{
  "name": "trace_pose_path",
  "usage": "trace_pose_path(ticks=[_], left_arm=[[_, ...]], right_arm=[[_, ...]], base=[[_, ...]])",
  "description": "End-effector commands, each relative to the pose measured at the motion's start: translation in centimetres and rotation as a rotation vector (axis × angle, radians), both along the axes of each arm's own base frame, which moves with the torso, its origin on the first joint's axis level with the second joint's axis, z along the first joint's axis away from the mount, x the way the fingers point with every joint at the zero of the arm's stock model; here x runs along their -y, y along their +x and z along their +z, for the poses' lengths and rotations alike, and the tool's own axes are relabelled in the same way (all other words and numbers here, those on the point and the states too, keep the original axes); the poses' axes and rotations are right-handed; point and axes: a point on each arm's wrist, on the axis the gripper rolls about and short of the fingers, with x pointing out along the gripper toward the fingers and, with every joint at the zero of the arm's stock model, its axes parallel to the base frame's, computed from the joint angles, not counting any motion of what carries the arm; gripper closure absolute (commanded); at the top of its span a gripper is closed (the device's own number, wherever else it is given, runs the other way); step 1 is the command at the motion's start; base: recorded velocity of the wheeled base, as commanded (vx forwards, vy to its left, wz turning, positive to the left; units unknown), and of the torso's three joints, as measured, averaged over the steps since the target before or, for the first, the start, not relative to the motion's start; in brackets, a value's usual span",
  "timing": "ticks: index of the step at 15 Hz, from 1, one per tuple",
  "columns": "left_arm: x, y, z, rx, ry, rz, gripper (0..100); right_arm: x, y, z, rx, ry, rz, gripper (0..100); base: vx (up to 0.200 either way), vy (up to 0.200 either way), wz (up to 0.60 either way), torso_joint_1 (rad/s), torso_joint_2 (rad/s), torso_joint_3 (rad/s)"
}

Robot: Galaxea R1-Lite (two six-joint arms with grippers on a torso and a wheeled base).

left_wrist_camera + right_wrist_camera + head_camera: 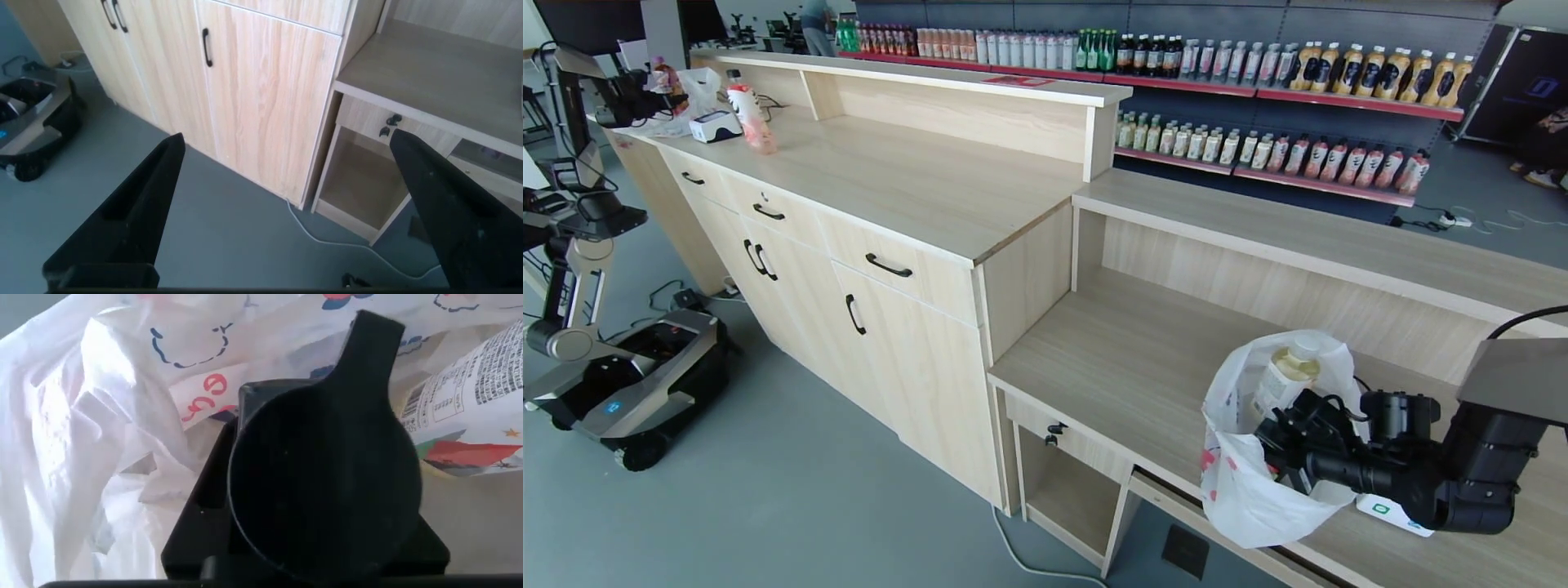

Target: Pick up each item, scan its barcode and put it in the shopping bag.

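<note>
the right gripper [1282,445] sits inside the shopping bag [1241,490] at the counter's [1127,367] front edge, likely delivering an item beside the bottle [1286,374] already bagged; it is still clenched on the item. the left gripper [286,139] hangs spread wide, empty.

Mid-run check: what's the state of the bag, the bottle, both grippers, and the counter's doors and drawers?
shopping bag: upright on the lower counter, mouth open.
bottle: inside the bag, cap end up.
left gripper: jaws wide open, empty.
right gripper: at the bag's mouth.
cupboard doors: shut.
drawers: shut.
</note>
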Motion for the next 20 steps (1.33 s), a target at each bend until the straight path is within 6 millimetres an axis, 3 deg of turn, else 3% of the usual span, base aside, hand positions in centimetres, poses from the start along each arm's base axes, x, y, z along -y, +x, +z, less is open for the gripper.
trace_pose_path(ticks=[1,4,5,7,10,12,16,19,20], left_arm=[[0.0,0.0,0.0,0.000,0.000,0.000,0],[0.0,0.0,0.0,0.000,0.000,0.000,0],[0.0,0.0,0.0,0.000,0.000,0.000,0],[0.0,0.0,0.0,0.000,0.000,0.000,0],[0.0,0.0,0.0,0.000,0.000,0.000,0],[0.0,0.0,0.0,0.000,0.000,0.000,0],[0.0,0.0,0.0,0.000,0.000,0.000,0],[0.0,0.0,0.0,0.000,0.000,0.000,0],[0.0,0.0,0.0,0.000,0.000,0.000,0]], right_arm=[[0.1,0.1,-1.0,-0.023,0.002,-0.004,100],[0.3,0.2,-1.3,-0.028,0.005,-0.010,100],[0.4,0.2,-1.2,-0.023,0.005,-0.011,0],[0.6,1.0,0.1,0.006,0.037,-0.037,0],[0.3,2.0,5.8,0.073,0.145,-0.089,0],[0.2,0.9,9.6,0.095,0.171,-0.102,0],[0.8,-3.2,15.3,0.170,0.144,-0.165,0],[0.6,-8.8,19.9,0.211,0.069,-0.335,0],[0.8,-11.5,21.7,0.249,0.022,-0.385,0]], base=[[0.000,0.000,0.00,0.000,0.00,0.000],[0.000,0.000,0.00,0.000,0.00,0.000],[0.000,0.000,0.00,0.000,0.00,0.000],[0.000,0.000,0.00,0.000,0.00,0.000],[0.000,0.000,0.00,0.000,0.00,0.000],[0.000,0.000,0.00,0.000,0.00,0.000],[0.000,0.000,0.00,0.000,0.00,0.000],[0.000,0.000,0.00,0.000,0.00,0.000],[0.000,0.000,0.00,0.000,0.00,0.000]])
